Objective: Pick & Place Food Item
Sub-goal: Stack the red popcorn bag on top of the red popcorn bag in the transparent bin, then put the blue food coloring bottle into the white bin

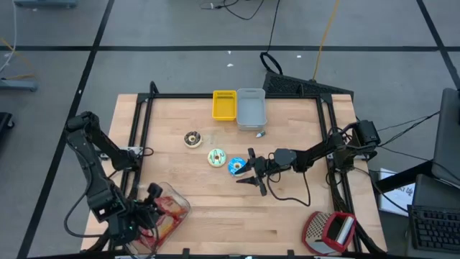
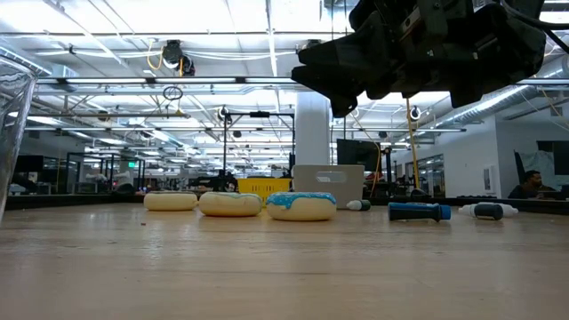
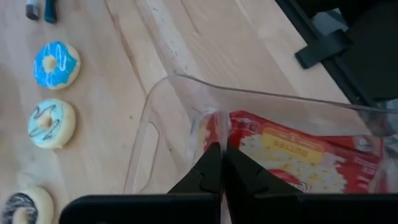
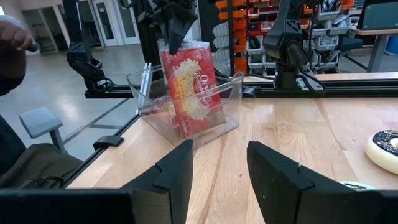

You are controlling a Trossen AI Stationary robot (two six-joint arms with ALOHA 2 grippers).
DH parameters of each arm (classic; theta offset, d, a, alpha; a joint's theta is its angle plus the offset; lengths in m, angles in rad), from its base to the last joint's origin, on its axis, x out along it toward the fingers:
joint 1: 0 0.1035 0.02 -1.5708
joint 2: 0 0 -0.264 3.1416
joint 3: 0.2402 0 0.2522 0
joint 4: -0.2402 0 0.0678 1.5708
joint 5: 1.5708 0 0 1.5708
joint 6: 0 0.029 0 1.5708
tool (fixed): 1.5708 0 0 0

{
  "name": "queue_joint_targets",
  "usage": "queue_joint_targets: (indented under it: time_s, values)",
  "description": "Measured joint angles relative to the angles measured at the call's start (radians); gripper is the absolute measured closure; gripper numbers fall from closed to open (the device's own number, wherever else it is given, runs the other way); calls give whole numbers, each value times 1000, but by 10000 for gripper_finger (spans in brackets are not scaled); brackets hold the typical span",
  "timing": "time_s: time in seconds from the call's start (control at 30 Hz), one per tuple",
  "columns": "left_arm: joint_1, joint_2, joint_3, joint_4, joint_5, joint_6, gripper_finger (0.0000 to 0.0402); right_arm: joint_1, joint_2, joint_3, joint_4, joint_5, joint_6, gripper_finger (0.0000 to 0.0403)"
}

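Note:
A red popcorn bag (image 4: 186, 81) stands on its lower end inside a clear plastic bin (image 4: 214, 121) at the table's near left corner. My left gripper (image 4: 175, 31) is above it, shut on the bag's top. Three doughnuts lie flat at the table's middle: blue-iced (image 1: 236, 167), teal-iced (image 1: 216, 157) and chocolate-striped (image 1: 192, 139). My right gripper (image 1: 253, 175) hovers level just right of the blue doughnut, open, with nothing between its fingers (image 4: 177, 168). My left gripper pinches the popcorn bag's top edge (image 3: 219, 127) between its two fingers. The fingers slant down onto it from above. The bag stands nearly upright, leaning a little, with its lower part inside the clear bin (image 1: 172, 212).
A yellow bin (image 1: 224, 104) and a grey bin (image 1: 251, 108) stand side by side at the far edge. A red-and-white object (image 1: 330, 230) lies at the near right corner. Black frame rails (image 1: 136, 137) run along both sides. Bare wood lies between the doughnuts and the near edge.

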State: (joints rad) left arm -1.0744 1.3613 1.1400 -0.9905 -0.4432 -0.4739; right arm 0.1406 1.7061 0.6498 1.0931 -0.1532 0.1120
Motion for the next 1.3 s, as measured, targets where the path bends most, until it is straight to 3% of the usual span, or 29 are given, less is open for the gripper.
queue_joint_targets:
  time_s: [0.43,0.8,1.17,1.3]
  values:
    - [0,-9,0,0,-1,-125,386,0,0,0,0,0,0,264]
    - [-1,-110,0,1,-1,-246,370,0,0,0,-7,0,0,264]
    - [8,-201,0,114,-6,-233,371,0,0,0,-7,0,0,264]
    - [34,-253,0,201,-85,-102,371,0,0,0,-7,0,0,264]
